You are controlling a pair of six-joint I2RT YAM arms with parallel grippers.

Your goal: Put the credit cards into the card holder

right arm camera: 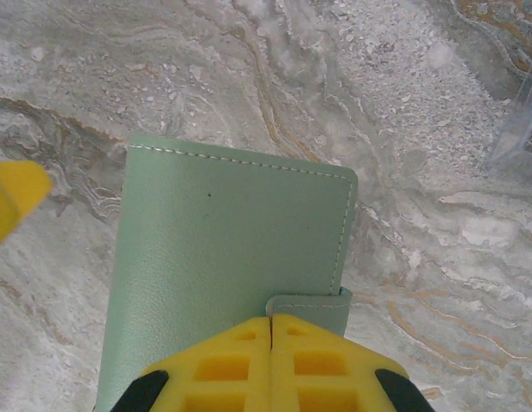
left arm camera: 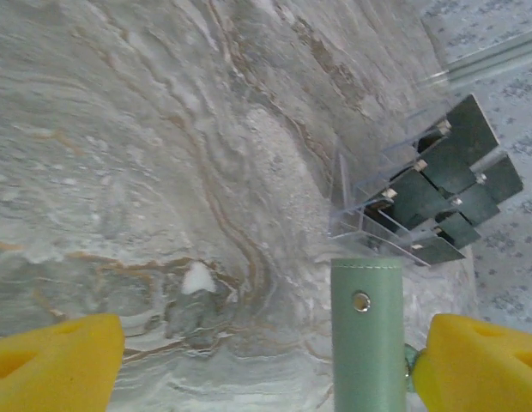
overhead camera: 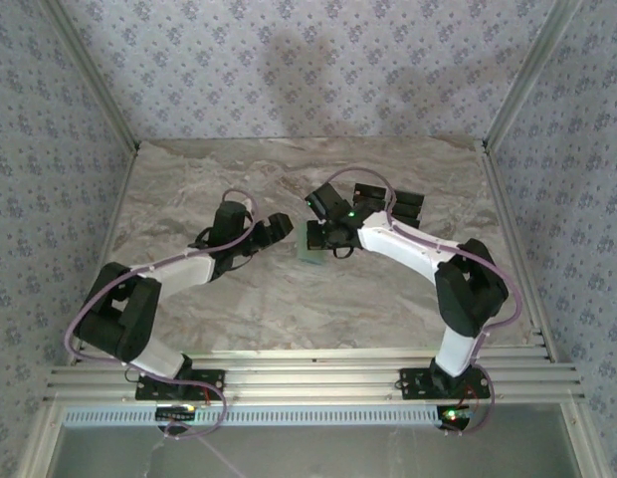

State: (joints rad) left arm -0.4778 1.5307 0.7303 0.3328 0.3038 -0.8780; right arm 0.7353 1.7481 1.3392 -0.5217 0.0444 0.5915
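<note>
Right jaws tight on card holder (right arm camera: 223, 257) tab; left jaws wide around it

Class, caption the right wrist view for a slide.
Right claw, shut, at the near edge of the green card holder on the marble table.

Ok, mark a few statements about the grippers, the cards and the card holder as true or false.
1. The left gripper stands open. True.
2. The right gripper is open. False: its yellow fingers are pressed together, over the near edge of the card holder.
3. The credit cards stand in a clear rack. True.
4. The left gripper holds a card. False: no card is between its fingers, and the cards are in the rack.
</note>
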